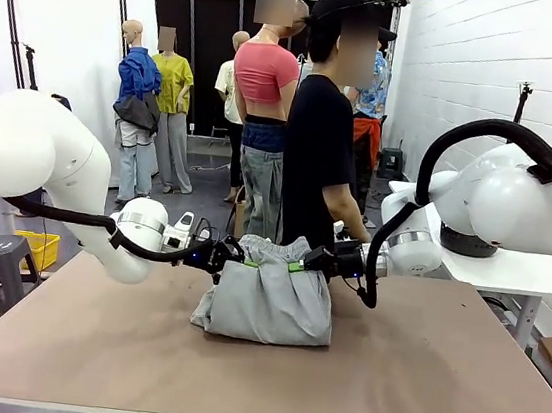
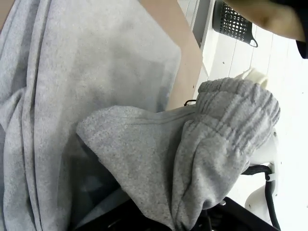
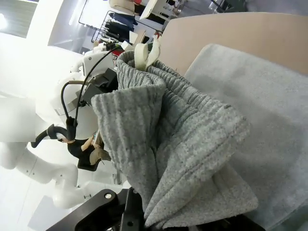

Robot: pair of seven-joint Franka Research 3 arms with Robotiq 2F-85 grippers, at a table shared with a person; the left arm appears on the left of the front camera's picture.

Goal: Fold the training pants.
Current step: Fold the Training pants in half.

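The training pants [image 1: 266, 301] lay near the middle of the table [image 1: 416, 375], a little toward its far edge, folded into a compact grey bundle whose lower part rested flat on the brown surface. The gathered waistband end was lifted off the table and hung stretched between the two grippers, one at each side of it.

In the front view the left gripper [image 1: 238, 254] came in level from the table's left side and met the upper left corner of the pants; its green pads sat against the fabric, closed on a pinch of the waistband. The right gripper [image 1: 301, 264] reached in from the right side at the same height and was clamped on the upper right corner in the same way. The cloth between them sagged slightly and bunched upward at the centre.

In the left wrist view the elastic waistband [image 2: 236, 115] draped over the fingers and hid them, with the rest of the pants spread flat beyond and the table's edge just past it. In the right wrist view the ribbed waistband folded over the fingers and the pale drawstring [image 3: 144, 54] stood up from its top; the lower layer of the pants lay flat on the table behind.

A person [image 1: 322, 142] in a black shirt stood at the far edge, just behind the pants.
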